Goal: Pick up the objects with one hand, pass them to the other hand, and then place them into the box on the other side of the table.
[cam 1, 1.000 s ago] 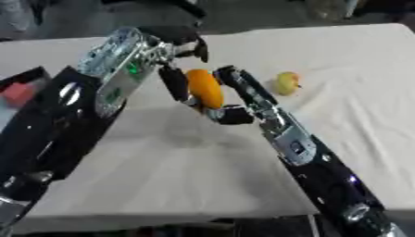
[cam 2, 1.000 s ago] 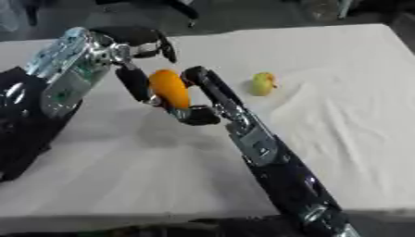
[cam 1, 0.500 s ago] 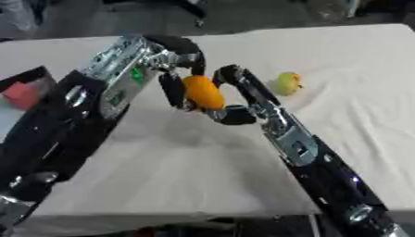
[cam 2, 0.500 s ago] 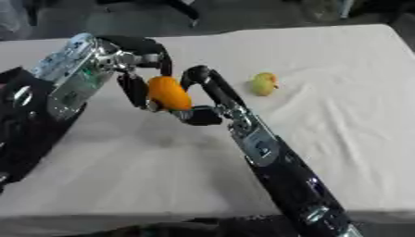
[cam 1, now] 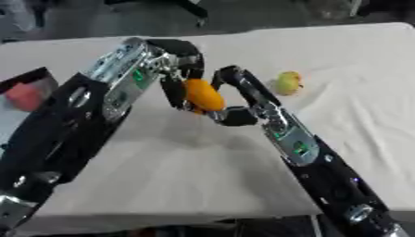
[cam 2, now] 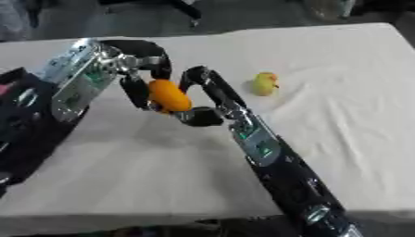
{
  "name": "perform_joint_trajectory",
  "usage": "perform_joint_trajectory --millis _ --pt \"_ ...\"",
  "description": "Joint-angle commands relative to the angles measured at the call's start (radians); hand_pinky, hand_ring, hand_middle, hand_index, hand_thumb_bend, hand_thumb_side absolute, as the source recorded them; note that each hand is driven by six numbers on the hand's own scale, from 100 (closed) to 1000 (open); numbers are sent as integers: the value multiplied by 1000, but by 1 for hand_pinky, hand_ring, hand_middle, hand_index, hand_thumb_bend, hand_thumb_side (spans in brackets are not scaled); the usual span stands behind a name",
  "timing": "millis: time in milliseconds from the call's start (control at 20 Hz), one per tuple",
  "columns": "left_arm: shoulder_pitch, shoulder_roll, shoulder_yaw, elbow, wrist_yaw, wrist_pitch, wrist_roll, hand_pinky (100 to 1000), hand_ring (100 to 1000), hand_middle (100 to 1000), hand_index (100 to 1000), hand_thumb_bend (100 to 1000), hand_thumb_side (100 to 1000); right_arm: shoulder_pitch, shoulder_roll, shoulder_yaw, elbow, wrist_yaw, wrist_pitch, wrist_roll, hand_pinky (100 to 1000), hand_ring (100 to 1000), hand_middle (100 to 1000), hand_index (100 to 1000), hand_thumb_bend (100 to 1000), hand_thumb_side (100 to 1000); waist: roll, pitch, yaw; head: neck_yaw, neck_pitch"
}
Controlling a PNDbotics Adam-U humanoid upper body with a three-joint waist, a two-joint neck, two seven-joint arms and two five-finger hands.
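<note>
An orange oval fruit (cam 1: 203, 95) is held above the white table between my two hands. My right hand (cam 1: 236, 102) reaches in from the lower right, with fingers and thumb curled round the fruit's right side. My left hand (cam 1: 180, 77) comes from the left, and its fingers curl over the fruit's top and left side. A yellow-green fruit (cam 1: 286, 82) lies on the cloth to the right, apart from both hands. The dark box (cam 1: 39, 76) at the left edge holds a red thing (cam 1: 24, 95).
The white tablecloth (cam 1: 178, 171) covers the table, with bare cloth in front of and to the right of the hands. My left arm hides part of the table's left side. Dark floor lies beyond the far edge.
My left hand's fingers have come down from above and curled round the orange fruit. The right hand and the fruit have stayed almost in place.
</note>
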State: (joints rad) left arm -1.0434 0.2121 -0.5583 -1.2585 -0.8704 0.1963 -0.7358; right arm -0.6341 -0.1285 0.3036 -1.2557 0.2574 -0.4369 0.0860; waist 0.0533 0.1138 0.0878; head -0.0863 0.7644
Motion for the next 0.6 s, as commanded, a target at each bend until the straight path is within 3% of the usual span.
perform_joint_trajectory --millis 50,350,600 --pt "-12 -2 6 5 19 8 23 822 659 500 509 344 100 -22 7 2 -17 -15 -11 12 694 512 419 403 275 100 10 -11 2 -3 6" --pt "-9 -1 11 -14 81 33 54 807 646 481 451 324 100 -23 5 2 -16 -6 3 33 692 538 468 465 293 100 9 -9 4 -8 6" --pt "-13 9 5 -53 88 65 48 792 618 450 418 469 100 -26 5 1 -21 5 36 42 715 586 541 561 219 100 7 -9 4 -7 6"
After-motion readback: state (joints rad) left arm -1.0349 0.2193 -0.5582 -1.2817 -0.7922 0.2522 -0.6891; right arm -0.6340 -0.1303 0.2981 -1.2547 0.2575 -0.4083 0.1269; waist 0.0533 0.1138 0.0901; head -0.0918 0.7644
